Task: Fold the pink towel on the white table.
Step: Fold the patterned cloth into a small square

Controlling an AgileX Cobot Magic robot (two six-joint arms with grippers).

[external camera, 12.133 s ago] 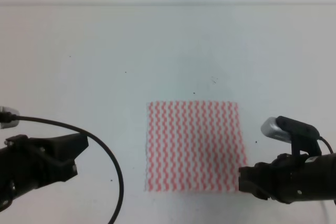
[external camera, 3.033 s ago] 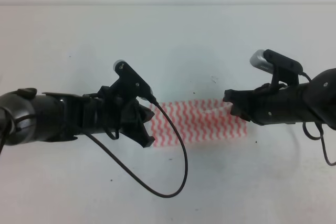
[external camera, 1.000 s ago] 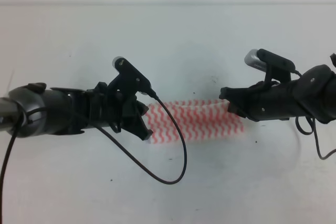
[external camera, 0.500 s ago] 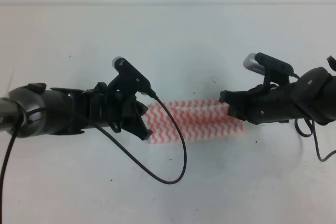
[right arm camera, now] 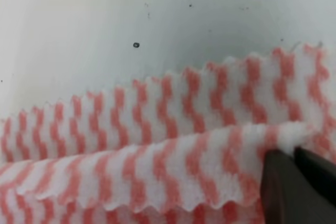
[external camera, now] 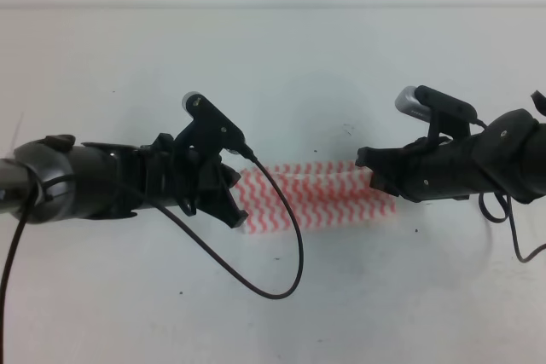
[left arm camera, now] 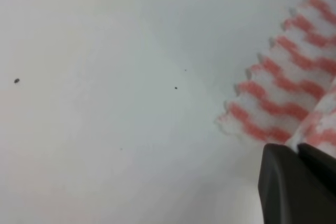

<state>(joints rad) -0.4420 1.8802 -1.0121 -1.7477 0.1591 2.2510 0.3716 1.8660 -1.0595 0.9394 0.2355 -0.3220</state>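
Observation:
The pink towel point(external camera: 314, 198) lies on the white table point(external camera: 281, 66) as a narrow doubled band between my two arms. My left gripper point(external camera: 240, 207) is at the band's left end and my right gripper point(external camera: 376, 179) at its right end. In the left wrist view the dark fingers point(left arm camera: 278, 182) are shut on the towel's upper layer point(left arm camera: 321, 132), and the lower layer's corner point(left arm camera: 262, 114) rests flat on the table. In the right wrist view the fingers point(right arm camera: 275, 182) pinch the lifted front edge of the towel point(right arm camera: 173, 166) over the lower layer point(right arm camera: 210, 98).
A black cable point(external camera: 290, 253) loops from the left arm down over the table in front of the towel. Small dark specks point(external camera: 347, 130) dot the white surface behind the towel. The table's far edge point(external camera: 273, 8) runs across the top.
Twelve seconds ago the towel lay flat and square with both arms near the front edge. Its front edge has since been carried back into a band. Over the last half second nothing visibly moved.

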